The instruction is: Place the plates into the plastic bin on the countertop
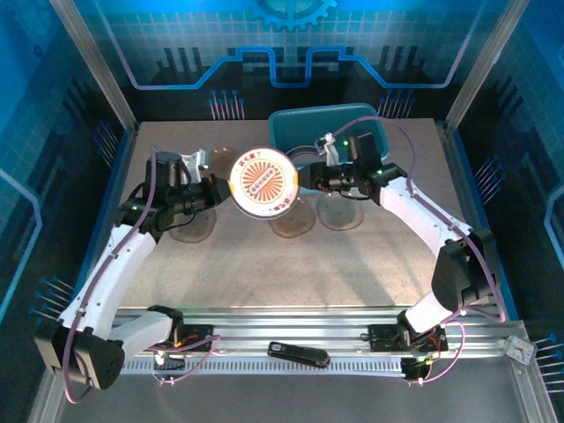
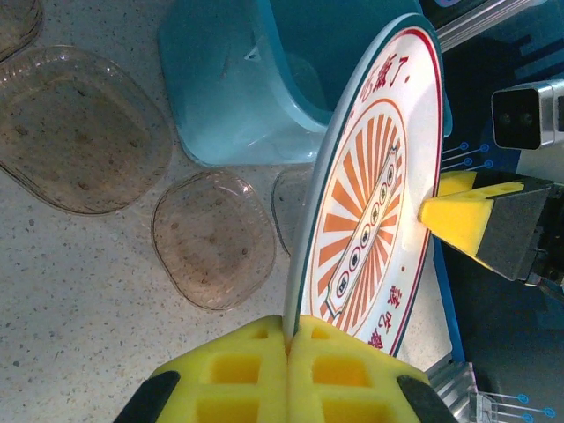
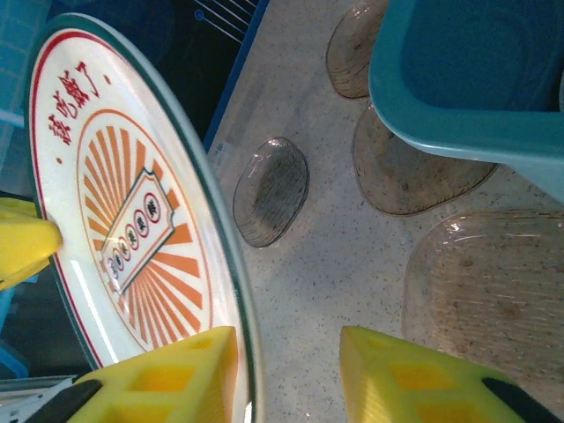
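Handoff time: the left gripper (image 2: 289,330) is pinching one rim of the red-rimmed plate (image 1: 263,182), held on edge above the countertop (image 1: 264,264) between both arms. The right gripper (image 3: 291,352) has its jaws spread around the opposite rim (not clamped yet, looks like). The bin (image 1: 291,117) sits just behind the right gripper, so that arm's nearer.

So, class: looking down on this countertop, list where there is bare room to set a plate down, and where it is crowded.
Free: the wide near strip of countertop between the brown plates and the rail; also the far-right corner beside the plastic bin. Crowded: the middle, where brown plates lie below the lifted white plate.
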